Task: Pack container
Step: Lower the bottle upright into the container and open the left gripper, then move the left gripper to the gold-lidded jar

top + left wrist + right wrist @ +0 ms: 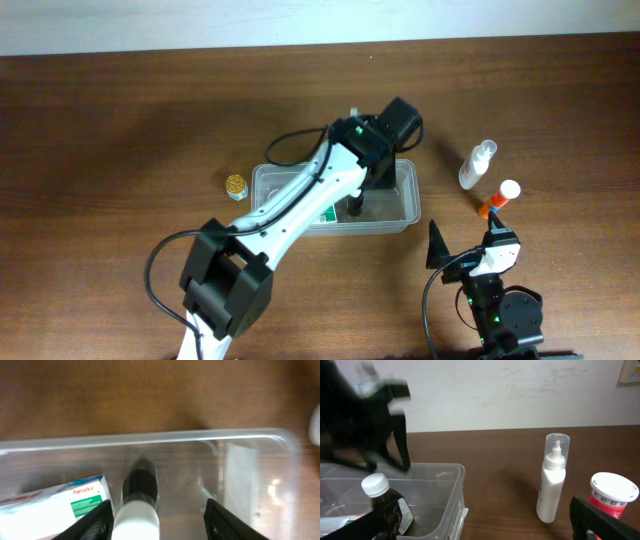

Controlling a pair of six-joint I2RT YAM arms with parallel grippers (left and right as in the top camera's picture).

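Observation:
The container (408, 206) is a clear plastic tub at mid table; its rim (150, 438) and near wall (451, 497) also show. Inside stands a dark bottle with a white cap (390, 507), seen from above as the bottle (141, 485), next to a white box with green print (55, 505). My left gripper (157, 522) hangs over the tub (358, 203), open, its fingers wider apart than the cap; the left finger is close to the cap, the right one well off. My right gripper (466, 255) waits open near the front edge, empty (477, 530).
To the right of the tub, a white spray bottle (477, 165) (551, 485) and an orange bottle with a white cap (500, 197) (612, 490) stand on the wood. A small gold jar (235, 186) sits left of the tub.

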